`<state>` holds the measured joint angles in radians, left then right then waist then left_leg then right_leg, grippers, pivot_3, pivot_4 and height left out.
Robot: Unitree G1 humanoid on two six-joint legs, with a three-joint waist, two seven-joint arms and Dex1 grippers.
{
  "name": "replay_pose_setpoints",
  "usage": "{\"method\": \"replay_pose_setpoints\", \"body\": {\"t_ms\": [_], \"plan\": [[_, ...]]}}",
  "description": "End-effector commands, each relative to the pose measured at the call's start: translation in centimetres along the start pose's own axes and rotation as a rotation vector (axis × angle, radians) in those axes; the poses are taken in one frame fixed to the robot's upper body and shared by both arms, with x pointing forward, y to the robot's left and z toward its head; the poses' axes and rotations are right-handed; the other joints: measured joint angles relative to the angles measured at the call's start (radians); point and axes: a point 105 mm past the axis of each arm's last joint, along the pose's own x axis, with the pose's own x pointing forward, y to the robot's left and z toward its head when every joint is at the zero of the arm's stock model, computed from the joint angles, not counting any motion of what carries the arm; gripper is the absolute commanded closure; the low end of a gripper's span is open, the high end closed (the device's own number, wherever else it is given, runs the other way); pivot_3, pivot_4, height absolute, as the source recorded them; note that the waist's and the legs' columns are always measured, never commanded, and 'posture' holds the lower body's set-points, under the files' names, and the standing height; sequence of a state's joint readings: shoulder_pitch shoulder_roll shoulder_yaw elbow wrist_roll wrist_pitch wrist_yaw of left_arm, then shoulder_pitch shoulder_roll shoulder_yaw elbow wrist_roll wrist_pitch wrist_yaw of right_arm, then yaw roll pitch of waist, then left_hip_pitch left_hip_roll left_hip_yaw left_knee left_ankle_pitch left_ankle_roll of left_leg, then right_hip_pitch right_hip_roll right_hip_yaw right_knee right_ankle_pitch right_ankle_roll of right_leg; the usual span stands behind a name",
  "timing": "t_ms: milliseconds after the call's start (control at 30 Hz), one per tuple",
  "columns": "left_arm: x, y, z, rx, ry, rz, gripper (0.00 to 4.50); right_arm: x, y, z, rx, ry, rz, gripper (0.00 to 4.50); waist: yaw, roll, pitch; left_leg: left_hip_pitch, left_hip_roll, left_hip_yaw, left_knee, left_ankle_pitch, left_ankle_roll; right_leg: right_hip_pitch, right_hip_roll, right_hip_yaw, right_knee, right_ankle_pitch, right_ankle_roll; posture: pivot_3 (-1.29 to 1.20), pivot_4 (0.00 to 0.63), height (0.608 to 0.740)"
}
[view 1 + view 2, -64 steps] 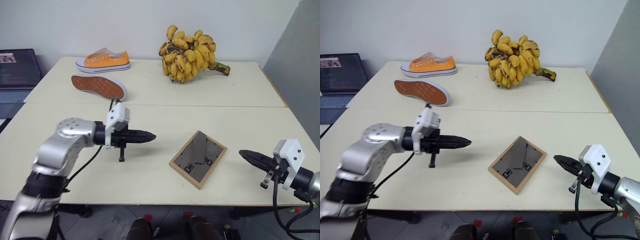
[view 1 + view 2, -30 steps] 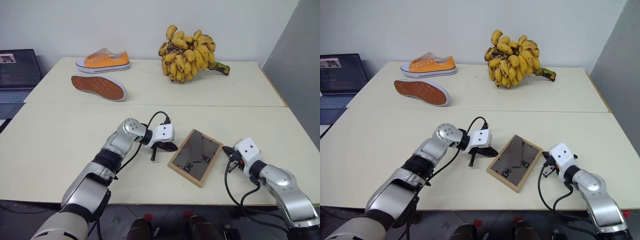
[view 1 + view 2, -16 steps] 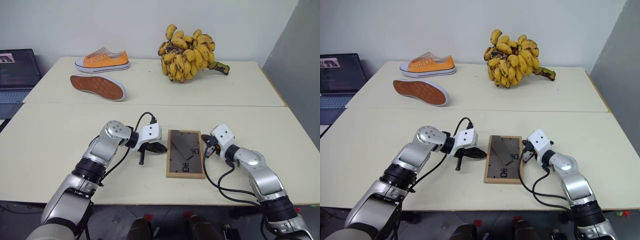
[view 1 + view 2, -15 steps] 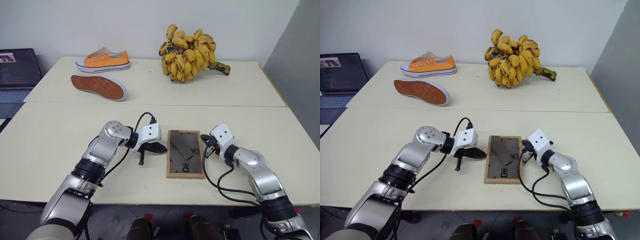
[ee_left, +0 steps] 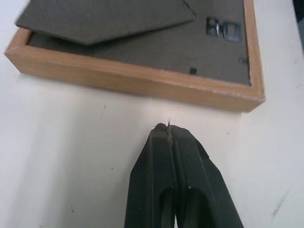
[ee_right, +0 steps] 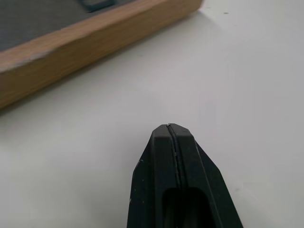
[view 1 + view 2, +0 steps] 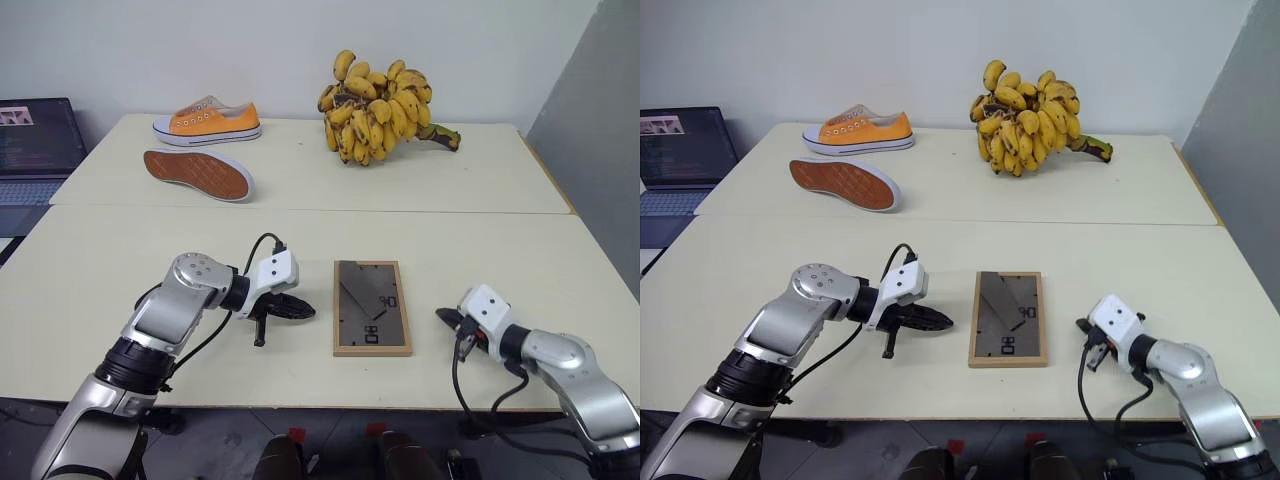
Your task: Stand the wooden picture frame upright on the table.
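Nearest you, both hands sit low over the table [image 7: 120, 260], one to each side of the wooden picture frame [image 7: 372, 307]; the left gripper [image 7: 306, 312] has its fingers pressed together on nothing, tip aimed toward three o'clock at the frame's long left edge, just beside it but not touching; the right gripper [image 7: 441, 315] is likewise pinched closed and empty, off the frame's right edge toward nine o'clock, a little farther away; the frame lies flat at the middle of the near table, dark back and folded stand facing up, long sides running twelve to six; to raise it well, I judge you should part one pair of fingers before closing in, since closed tips can only push; pin one long edge with one hand while the other lifts the opposite edge, or the frame will likely skate on the smooth top; beyond, at twelve o'clock, the far table carries shoes [image 7: 205, 120] and bananas [image 7: 375, 95], well apart from your work
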<state>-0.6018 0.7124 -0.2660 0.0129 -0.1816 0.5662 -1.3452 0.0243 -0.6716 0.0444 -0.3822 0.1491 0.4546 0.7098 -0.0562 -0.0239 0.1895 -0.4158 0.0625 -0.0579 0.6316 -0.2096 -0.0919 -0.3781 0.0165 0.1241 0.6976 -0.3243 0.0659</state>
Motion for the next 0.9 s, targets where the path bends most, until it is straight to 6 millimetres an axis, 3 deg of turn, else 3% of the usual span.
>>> {"method": "replay_pose_setpoints", "body": {"t_ms": [33, 300, 467, 533, 633, 700, 767, 833, 900], "plan": [[-0.5, 0.3, 2.1, 0.031, -0.046, -0.003, 4.49, -0.4, 0.4, 2.3, 0.006, -0.067, 0.041, 4.5, 0.0, 0.0, 0.0, 0.0, 0.0, 0.0, 0.0, 0.0, 0.0, 0.0, 0.0, 0.0, 0.0, 0.0, 0.0, 0.0, 0.15, 0.74], [1.3, 0.3, 1.8, 0.016, -0.039, 0.011, 4.49, 3.2, -0.1, 4.8, 0.016, -0.132, 0.02, 4.5, -0.003, 0.0, 0.0, 0.0, 0.0, 0.0, -0.001, 0.0, 0.0, -0.001, 0.0, 0.0, 0.0, 0.002, -0.004, 0.0, 0.15, 0.74], [-0.1, 1.1, 0.6, -0.114, -0.011, 0.068, 4.49, 2.9, -0.5, 4.7, 0.005, -0.129, 0.011, 4.5, -0.001, 0.0, 0.0, -0.001, 0.0, 0.0, -0.001, 0.0, 0.0, -0.002, 0.0, 0.0, 0.0, 0.002, -0.004, 0.0, 0.15, 0.74], [-1.5, 1.1, 0.7, -0.16, -0.013, 0.056, 4.12, 2.4, -0.8, 4.0, -0.003, -0.106, 0.002, 4.5, 0.0, 0.0, 0.0, -0.001, 0.0, 0.0, -0.001, 0.0, 0.0, -0.002, 0.0, 0.0, 0.0, 0.002, -0.004, 0.0, 0.15, 0.74], [-3.1, 1.9, 1.7, -0.207, -0.033, 0.064, 3.67, 1.7, -1.2, 3.3, -0.005, -0.083, -0.007, 4.5, 0.0, 0.0, 0.0, -0.001, 0.0, 0.0, -0.001, 0.0, 0.0, -0.002, 0.0, -0.001, 0.0, 0.002, -0.004, 0.0, 0.15, 0.74], [-4.1, 3.2, 3.4, -0.255, -0.081, 0.097, 3.28, 1.2, -1.5, 2.7, -0.002, -0.067, -0.013, 4.5, 0.003, -0.001, 0.0, -0.002, 0.0, -0.001, -0.001, 0.0, 0.0, -0.001, 0.0, -0.001, 0.0, 0.002, -0.004, 0.0, 0.15, 0.74], [-4.7, 4.2, 6.6, -0.365, -0.18, 0.106, 2.92, 0.8, -1.6, 2.2, 0.0, -0.052, -0.016, 4.5, 0.009, -0.002, 0.001, -0.002, 0.0, -0.001, 0.0, 0.0, 0.0, -0.001, 0.0, -0.002, 0.0, 0.0, 0.0, 0.0, 0.15, 0.74], [-4.2, 4.2, 8.3, -0.565, -0.219, 0.079, 2.71, 0.7, -1.5, 2.1, 0.001, -0.049, -0.015, 4.5, 0.009, -0.002, 0.001, -0.002, 0.0, -0.001, 0.001, 0.0, 0.001, -0.001, 0.0, -0.002, 0.0, 0.0, 0.0, 0.0, 0.15, 0.74], [-3.0, 3.7, 7.8, -0.771, -0.167, 0.045, 2.71, 0.7, -1.5, 2.1, 0.002, -0.049, -0.015, 4.5, 0.009, -0.001, 0.001, -0.002, -0.001, -0.001, 0.001, 0.0, 0.001, -0.001, 0.0, -0.002, -0.001, 0.0, 0.0, 0.0, 0.15, 0.74]]}}
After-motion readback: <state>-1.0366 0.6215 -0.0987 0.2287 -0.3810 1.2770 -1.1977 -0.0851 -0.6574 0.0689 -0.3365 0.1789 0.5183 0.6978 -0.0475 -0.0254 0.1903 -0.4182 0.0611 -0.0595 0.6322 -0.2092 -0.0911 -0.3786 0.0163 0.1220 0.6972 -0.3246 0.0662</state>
